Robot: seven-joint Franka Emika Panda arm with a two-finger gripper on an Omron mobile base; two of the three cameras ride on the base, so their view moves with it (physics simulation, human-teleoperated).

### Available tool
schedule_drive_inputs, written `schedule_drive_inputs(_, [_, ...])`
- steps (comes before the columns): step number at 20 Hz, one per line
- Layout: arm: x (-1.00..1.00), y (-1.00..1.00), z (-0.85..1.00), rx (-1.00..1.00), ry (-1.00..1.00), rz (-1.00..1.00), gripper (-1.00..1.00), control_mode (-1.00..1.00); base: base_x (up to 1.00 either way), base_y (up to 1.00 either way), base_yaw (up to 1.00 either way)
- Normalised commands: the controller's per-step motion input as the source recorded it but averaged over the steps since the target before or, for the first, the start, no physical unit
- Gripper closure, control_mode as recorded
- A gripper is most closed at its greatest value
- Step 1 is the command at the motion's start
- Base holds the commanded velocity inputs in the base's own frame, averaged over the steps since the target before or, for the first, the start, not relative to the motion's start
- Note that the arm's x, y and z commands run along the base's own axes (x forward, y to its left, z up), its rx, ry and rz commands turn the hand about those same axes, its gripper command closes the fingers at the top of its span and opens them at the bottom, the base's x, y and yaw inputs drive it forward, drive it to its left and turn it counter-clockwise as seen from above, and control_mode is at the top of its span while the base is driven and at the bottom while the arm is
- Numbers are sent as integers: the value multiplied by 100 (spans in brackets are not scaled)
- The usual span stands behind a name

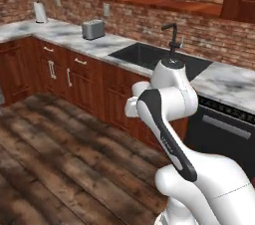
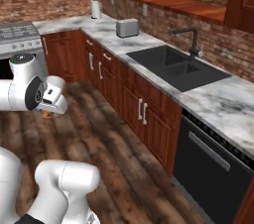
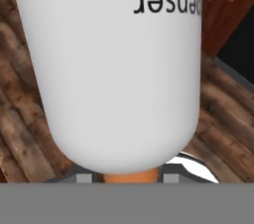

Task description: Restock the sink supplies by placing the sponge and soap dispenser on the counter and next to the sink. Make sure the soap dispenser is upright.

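Observation:
The soap dispenser (image 3: pixel 111 69), a white bottle with dark lettering, hangs close in front of the hand camera above the wooden floor. An orange neck shows at its lower end. My gripper (image 3: pixel 127 178) is shut on it, with the fingertips barely showing beside that neck. In the right base view the gripper (image 2: pixel 48 110) hangs low at the left over the floor, well away from the cabinets. The black sink (image 1: pixel 149 55) (image 2: pixel 178 67) is set in the marble counter (image 1: pixel 102 45) (image 2: pixel 223 101), with a black faucet (image 1: pixel 172 35) behind it. The sponge is out of view.
A silver toaster (image 1: pixel 93 29) (image 2: pixel 127 28) stands on the counter left of the sink, and a white paper towel roll (image 1: pixel 40 12) sits in the corner. A black dishwasher (image 1: pixel 224 129) (image 2: pixel 208 163) sits under the counter's right part. A stove (image 2: pixel 17 32) is at far left.

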Motion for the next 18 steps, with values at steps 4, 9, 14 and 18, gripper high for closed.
schedule_drive_inputs(4, [0,0,0,0,0,0,100,100,51,0,-55])
schedule_drive_inputs(9, [0,0,0,0,0,0,100,100,75,0,-54])
schedule_drive_inputs(14, [0,0,0,0,0,0,100,100,93,4,-50])
schedule_drive_inputs(18, [0,0,0,0,0,0,100,100,88,34,-45])
